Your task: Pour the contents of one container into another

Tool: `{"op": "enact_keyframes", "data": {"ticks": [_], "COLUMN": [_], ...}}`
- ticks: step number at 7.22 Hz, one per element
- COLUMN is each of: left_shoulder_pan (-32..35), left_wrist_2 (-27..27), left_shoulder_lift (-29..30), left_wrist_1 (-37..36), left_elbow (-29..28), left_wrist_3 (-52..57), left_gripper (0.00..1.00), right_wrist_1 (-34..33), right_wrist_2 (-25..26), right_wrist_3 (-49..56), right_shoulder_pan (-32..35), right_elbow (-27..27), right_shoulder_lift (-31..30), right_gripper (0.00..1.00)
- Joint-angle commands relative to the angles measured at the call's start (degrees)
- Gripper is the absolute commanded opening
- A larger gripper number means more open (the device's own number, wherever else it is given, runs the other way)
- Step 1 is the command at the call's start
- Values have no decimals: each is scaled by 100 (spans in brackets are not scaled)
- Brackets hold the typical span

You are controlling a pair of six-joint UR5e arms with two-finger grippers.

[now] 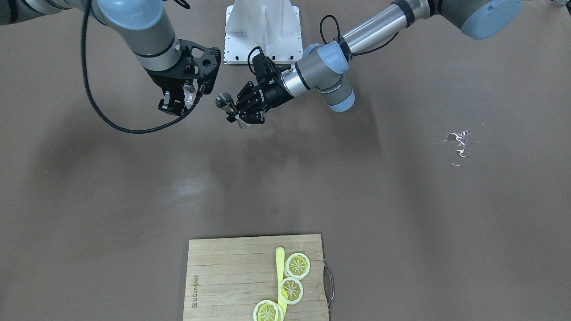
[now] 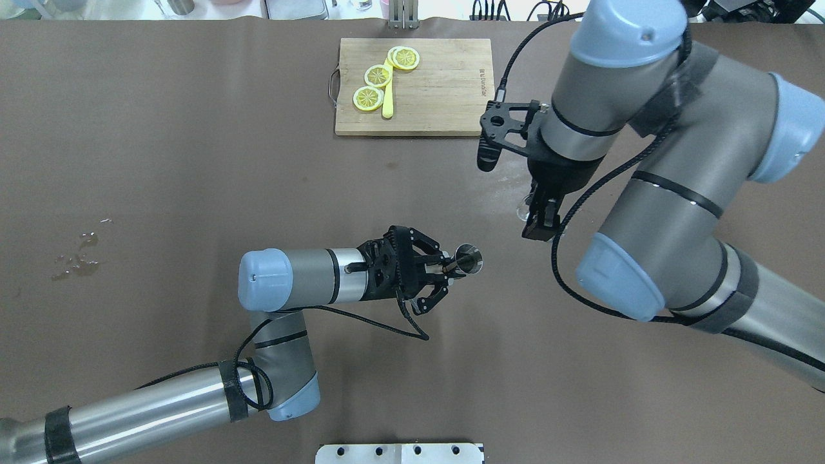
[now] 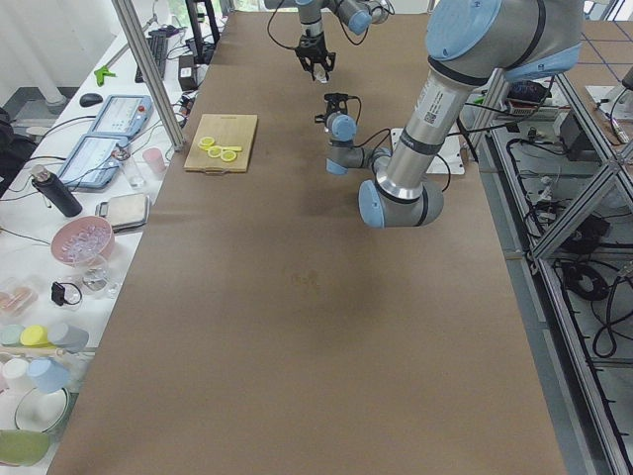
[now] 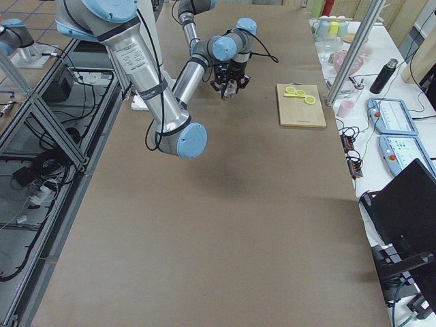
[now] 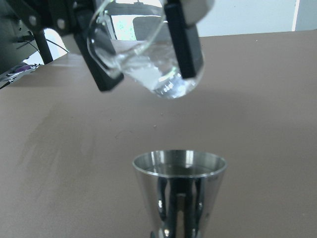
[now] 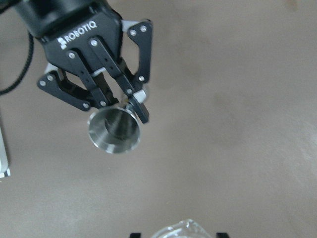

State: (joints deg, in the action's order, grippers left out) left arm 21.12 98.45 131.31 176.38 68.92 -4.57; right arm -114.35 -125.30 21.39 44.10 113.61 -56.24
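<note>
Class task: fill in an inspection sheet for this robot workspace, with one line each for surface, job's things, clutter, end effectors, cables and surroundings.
Surface: brown table, small wet patch on the robot's left side.
Job's things: steel jigger held upright; clear glass held tilted, higher than the jigger and apart from it.
Clutter: cutting board at the far edge, with three lemon slices and a yellow utensil on it.
End effectors: left end effector shut on the jigger's waist; right end effector shut on the glass.
Cables: a black cable loops off each wrist, clear of both vessels.
Surroundings: bottle and pink bowl beside the table; no person seen.
</note>
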Motion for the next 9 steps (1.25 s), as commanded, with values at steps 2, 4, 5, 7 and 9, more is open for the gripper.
{"op": "enact_keyframes", "data": {"ticks": [2,4,5,7,9], "left_shoulder_pan": [41,103,138,173,164], "left_wrist_2": [-1,-18,-27,-115,-422], "left_shoulder_lift": [-61,-201,-350,-815,-1596], "left_wrist_1": [343,424,450,459,459], "left_elbow": [51,304,488,1024,1743], "left_wrist_3": [-9,-61,-175,-272,-404], "left_gripper": [0,0,0,0,0], "right_wrist_1": [1094,1983,2369,3974,4908], "right_wrist_2": [5,14,14,-56,-196], "right_wrist_3": [-719,-1004,-1048,-1512,-1724], "right_shoulder_pan": [783,1160,1371,1636,1978], "right_elbow": [459,399,346,-56,-277], "right_shoulder_lift": [-1105,-1861,-2160,-2907,-3523], "right_gripper": [0,0,0,0,0]}}
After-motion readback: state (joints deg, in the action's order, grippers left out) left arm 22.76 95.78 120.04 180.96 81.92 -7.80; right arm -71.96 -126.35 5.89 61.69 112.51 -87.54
